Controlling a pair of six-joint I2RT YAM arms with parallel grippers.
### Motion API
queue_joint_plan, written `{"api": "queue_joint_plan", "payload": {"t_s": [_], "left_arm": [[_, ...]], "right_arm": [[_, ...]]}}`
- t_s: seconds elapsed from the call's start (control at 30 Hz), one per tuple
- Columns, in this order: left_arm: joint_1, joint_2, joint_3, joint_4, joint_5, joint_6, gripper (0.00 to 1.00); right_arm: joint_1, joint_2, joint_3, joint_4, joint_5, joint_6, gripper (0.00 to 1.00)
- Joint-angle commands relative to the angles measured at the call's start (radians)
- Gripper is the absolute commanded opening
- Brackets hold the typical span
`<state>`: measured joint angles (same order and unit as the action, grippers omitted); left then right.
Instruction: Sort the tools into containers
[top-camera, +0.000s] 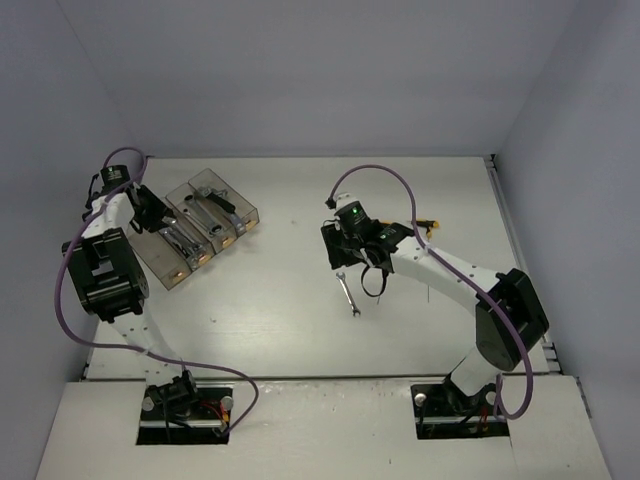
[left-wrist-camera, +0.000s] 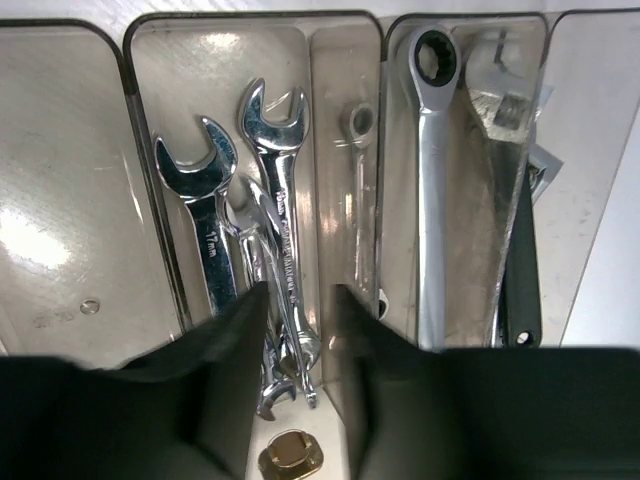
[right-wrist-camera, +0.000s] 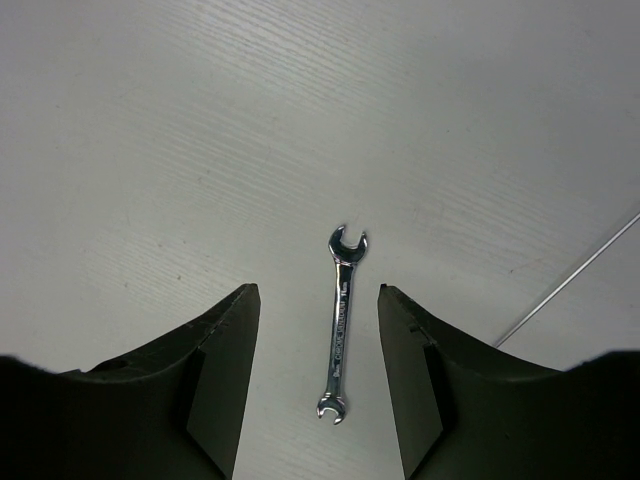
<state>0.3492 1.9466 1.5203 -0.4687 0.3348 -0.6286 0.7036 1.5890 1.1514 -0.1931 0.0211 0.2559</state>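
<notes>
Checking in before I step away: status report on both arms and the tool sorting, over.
Left gripper open over the containers, wrenches lying inside. Right gripper open above a small wrench on the table. Nothing between them.

White worktop: 4 joined containers upper left; 1 small open-end wrench lying loose at center.

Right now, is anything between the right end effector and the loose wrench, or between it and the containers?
Nothing visible. The wrench lies flat on the table below the open right end effector, with only bare surface from there to the containers.
</notes>
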Motion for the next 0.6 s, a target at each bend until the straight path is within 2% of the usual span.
{"api": "queue_joint_plan", "payload": {"t_s": [0.0,0.2,0.33,0.57], "left_arm": [[0.005,-0.05,0.06,0.01,-0.013,0.011,0.37],[-0.002,-0.12,0.045,0.001,-0.002,0.01,0.52],[-0.024,-0.203,0.036,-0.031,0.017,-0.003,0.57],[-0.23,-0.463,-0.088,-0.116,-0.094,-0.001,0.64]], "right_arm": [[-0.009,0.024,-0.01,-0.005,0.045,-0.001,0.48],[-0.01,0.049,-0.02,-0.008,0.039,0.032,0.47],[-0.009,0.068,-0.024,-0.014,0.039,0.053,0.45],[-0.007,0.144,-0.003,-0.072,0.051,0.103,0.42]]}}
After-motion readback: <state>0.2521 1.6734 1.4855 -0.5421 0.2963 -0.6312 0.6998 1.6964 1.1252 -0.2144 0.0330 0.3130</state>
